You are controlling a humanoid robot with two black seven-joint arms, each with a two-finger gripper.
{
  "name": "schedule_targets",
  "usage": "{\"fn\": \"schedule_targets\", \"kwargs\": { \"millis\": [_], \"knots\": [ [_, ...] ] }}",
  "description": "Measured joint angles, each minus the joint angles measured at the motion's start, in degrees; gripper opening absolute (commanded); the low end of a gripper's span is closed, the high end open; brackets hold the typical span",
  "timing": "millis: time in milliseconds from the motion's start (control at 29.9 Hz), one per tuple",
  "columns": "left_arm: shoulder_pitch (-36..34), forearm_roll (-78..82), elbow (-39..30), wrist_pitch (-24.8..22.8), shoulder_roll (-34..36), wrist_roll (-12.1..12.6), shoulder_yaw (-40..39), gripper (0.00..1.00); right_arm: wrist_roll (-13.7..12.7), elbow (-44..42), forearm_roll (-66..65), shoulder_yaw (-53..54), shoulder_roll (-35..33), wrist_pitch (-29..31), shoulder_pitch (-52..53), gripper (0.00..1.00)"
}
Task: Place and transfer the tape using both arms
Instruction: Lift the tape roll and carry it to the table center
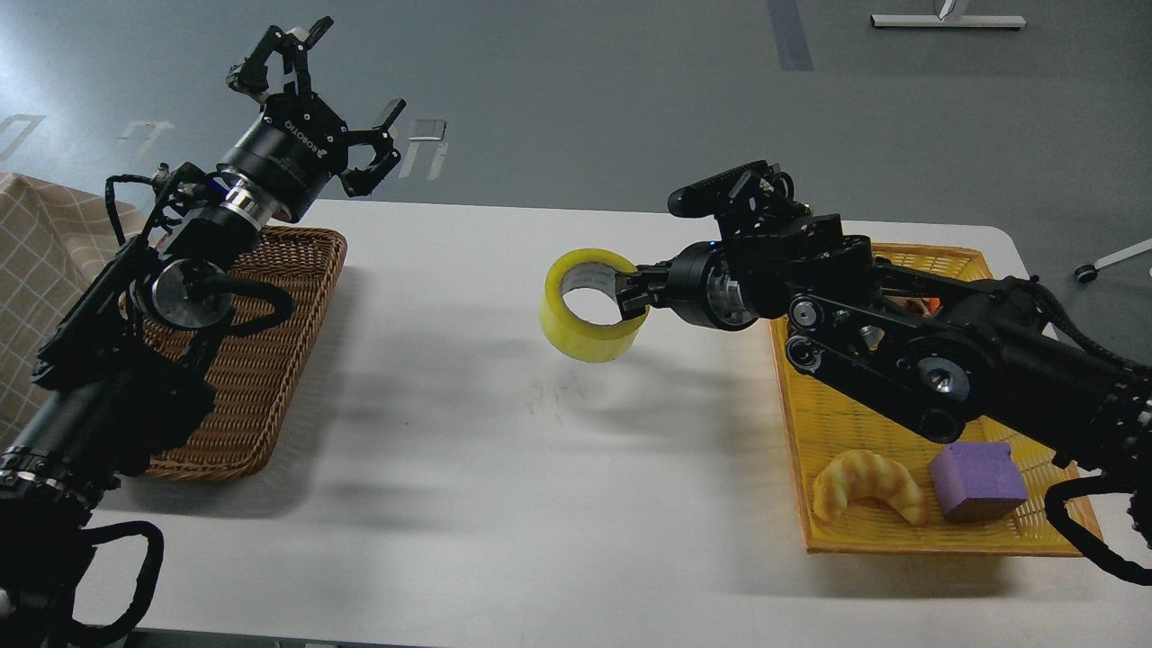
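Observation:
The tape [585,322] is a wide yellow roll with a pale inner core. It hangs above the middle of the white table [504,468], tilted with its hole facing me. My right gripper [634,292] is shut on the roll's right rim, one finger inside the core. My right arm stretches left across the yellow tray [936,542]. My left gripper [315,99] is open and empty, raised above the far end of the brown wicker basket [270,360], well to the left of the tape.
The yellow tray at the right holds a croissant [866,484] and a purple block [978,480]; my right arm hides its far half. The wicker basket lies at the left edge under my left arm. A checked cloth [36,270] lies at the far left.

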Motion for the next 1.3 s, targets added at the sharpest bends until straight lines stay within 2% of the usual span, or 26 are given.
{"fn": "schedule_targets", "kwargs": {
  "millis": [368,735,1303],
  "knots": [
    [-0.50,0.00,-0.02,0.00,-0.01,-0.10,0.00,0.99,0.00,-7.95,-1.57,-1.94,9.43,0.00,0.19,0.00],
    [-0.59,0.00,-0.27,0.00,-0.01,-0.10,0.00,0.99,-0.01,-11.93,-1.91,-2.95,9.82,0.00,-0.47,0.00],
    [-0.45,0.00,-0.36,0.00,-0.01,-0.10,0.00,0.99,0.00,-11.45,-1.84,-4.12,9.82,0.00,-3.21,0.00]
  ]
}}
